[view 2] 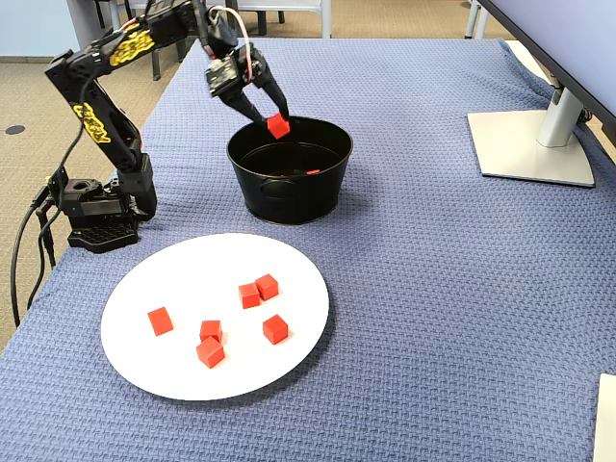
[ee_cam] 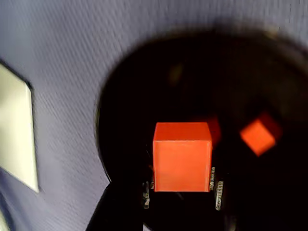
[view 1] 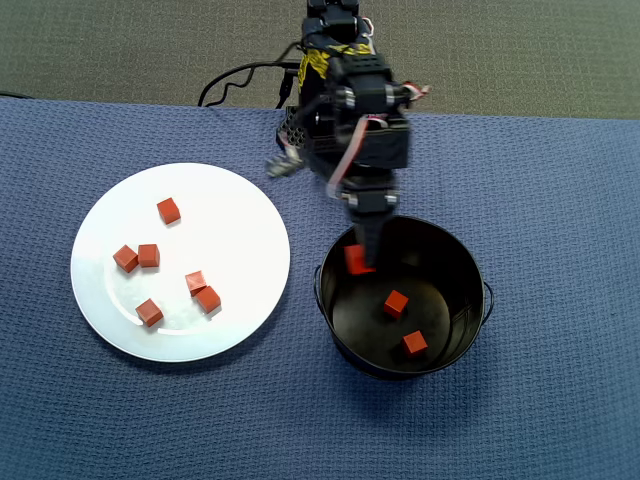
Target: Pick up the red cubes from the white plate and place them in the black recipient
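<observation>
- Held red cube (ee_cam: pixel 182 156) fills the wrist view, clamped in the gripper (ee_cam: pixel 182 192) over the black pot (view 1: pixel 465 270), near its rim.
- Risk: an early release could bounce it off the rim onto the blue cloth (view 1: pixel 560 400).
- Six cubes (view 2: pixel 267 286) wait on the white plate (view 2: pixel 164 366), two cubes (view 1: pixel 396 303) potted.

The arm (view 2: pixel 96 115) is black plastic with yellow patterned markings on its links. White and red wires (view 1: pixel 345 150) loop near the wrist, and black cables (view 2: pixel 24 250) trail from its base (view 2: pixel 96 217).
</observation>
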`<move>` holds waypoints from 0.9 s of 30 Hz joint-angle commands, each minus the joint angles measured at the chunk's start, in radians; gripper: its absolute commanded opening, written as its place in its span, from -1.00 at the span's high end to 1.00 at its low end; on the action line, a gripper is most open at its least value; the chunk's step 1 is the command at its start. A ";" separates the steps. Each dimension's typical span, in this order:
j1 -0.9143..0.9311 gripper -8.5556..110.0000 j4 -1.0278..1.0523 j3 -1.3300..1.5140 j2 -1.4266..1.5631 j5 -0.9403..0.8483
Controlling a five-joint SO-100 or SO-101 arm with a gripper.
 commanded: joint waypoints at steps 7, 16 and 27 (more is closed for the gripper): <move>0.097 0.18 0.169 -0.186 -0.067 -0.396; 0.704 0.51 0.160 0.055 -0.035 -0.983; 1.123 0.50 0.066 0.176 -0.115 -1.690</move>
